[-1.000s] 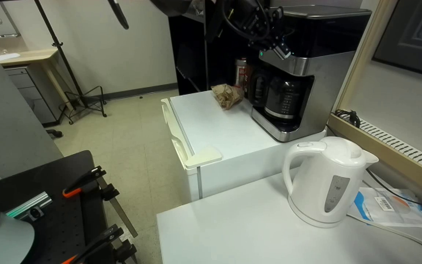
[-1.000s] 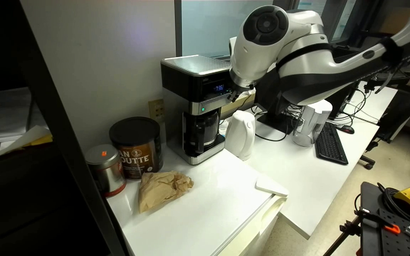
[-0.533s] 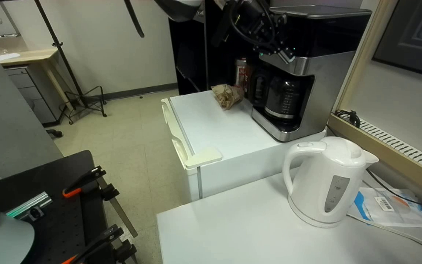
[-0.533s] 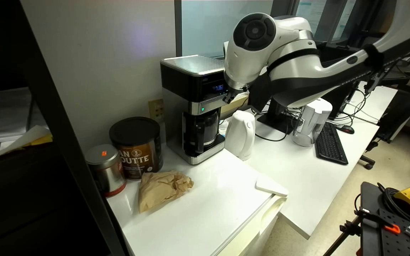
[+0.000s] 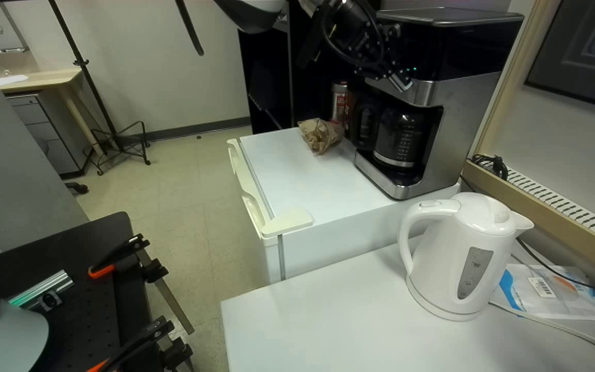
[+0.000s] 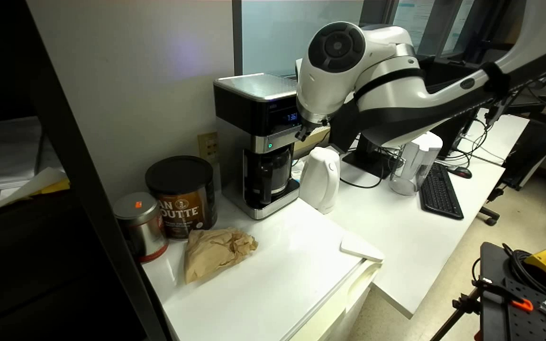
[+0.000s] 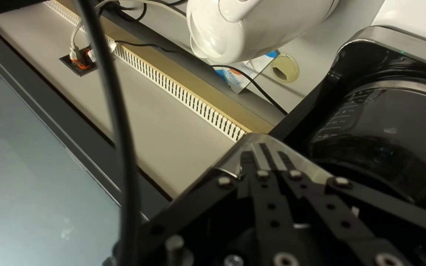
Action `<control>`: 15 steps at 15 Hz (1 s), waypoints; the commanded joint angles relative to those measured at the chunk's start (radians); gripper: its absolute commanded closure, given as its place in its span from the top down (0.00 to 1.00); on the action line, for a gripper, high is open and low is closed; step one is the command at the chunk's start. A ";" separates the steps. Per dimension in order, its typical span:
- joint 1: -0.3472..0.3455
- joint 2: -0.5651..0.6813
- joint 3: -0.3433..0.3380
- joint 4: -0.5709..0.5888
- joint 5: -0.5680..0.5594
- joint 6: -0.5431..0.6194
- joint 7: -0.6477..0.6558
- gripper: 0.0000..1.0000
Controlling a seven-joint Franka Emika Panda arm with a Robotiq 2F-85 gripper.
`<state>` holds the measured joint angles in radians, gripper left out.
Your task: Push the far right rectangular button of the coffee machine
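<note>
The black-and-silver coffee machine point(image 5: 475, 113) stands upright on a white surface, its dark glass carafe point(image 5: 400, 132) inside. In an exterior view the coffee machine point(image 6: 240, 118) shows a lit blue display point(image 6: 292, 117) and a green light point(image 6: 270, 145). My gripper point(image 5: 401, 81) is at the machine's front panel, near the end closest to the kettle; it also shows in an exterior view point(image 6: 303, 134). In the wrist view the fingers point(image 7: 268, 157) are together, empty, over the silver front strip. Whether they touch it I cannot tell. The rectangular buttons cannot be made out.
A white kettle point(image 5: 463, 258) stands beside the machine. A crumpled brown bag point(image 6: 218, 253), a large coffee tin point(image 6: 183, 199) and a smaller tin point(image 6: 142, 225) are on its other side. A wall point(image 7: 168, 136) is behind. A black cable point(image 7: 113, 111) crosses the wrist view.
The arm has moved closer to the coffee machine and slightly lower, mostly in the first half second. The gripper stays shut. Green panel lights now show past the fingers in an exterior view.
</note>
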<state>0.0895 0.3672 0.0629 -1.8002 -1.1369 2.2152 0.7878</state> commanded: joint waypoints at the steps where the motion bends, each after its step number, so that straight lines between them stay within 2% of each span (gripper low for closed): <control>1: 0.030 -0.049 -0.009 -0.058 -0.026 0.005 -0.015 0.00; 7: 0.074 -0.202 0.022 -0.252 -0.112 -0.036 -0.049 0.00; 15: 0.084 -0.431 0.086 -0.512 -0.196 -0.034 -0.096 0.00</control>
<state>0.1721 0.0409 0.1362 -2.2060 -1.2979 2.1776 0.7120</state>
